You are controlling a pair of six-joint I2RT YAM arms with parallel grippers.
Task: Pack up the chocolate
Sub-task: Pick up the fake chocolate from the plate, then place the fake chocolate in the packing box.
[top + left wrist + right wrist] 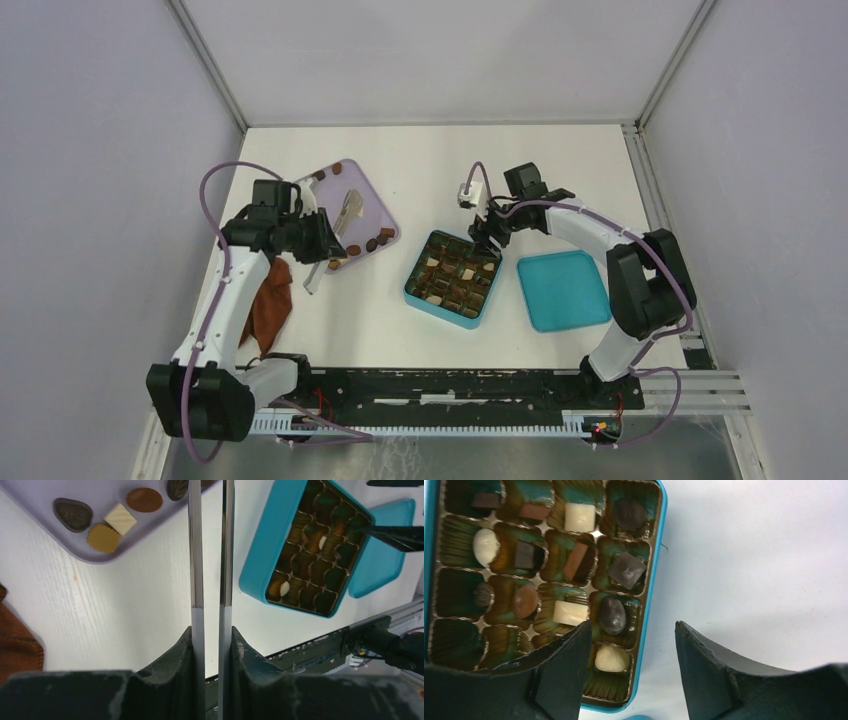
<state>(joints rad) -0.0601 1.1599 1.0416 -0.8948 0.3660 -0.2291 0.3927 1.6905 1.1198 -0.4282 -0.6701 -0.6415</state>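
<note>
Chocolate pieces [103, 537] in brown, tan and cream lie on the lilac tray [65, 550], which also shows in the top view as the tray [385, 208]. My left gripper [212, 627] is shut on a pair of metal tongs [196, 555], whose blades stand slightly apart with their tips out of frame. From above, the left gripper [322, 240] sits at the tray's near edge. My right gripper [633, 625] is open and holds nothing, hovering over the far right corner of the teal box [651, 595]. Many of the box's cells hold chocolates [613, 615].
The teal lid [563, 290] lies right of the box [410, 285]. A reddish-brown cloth [270, 305] lies by the left arm. The black base rail [450, 385] runs along the near edge, and walls enclose the table.
</note>
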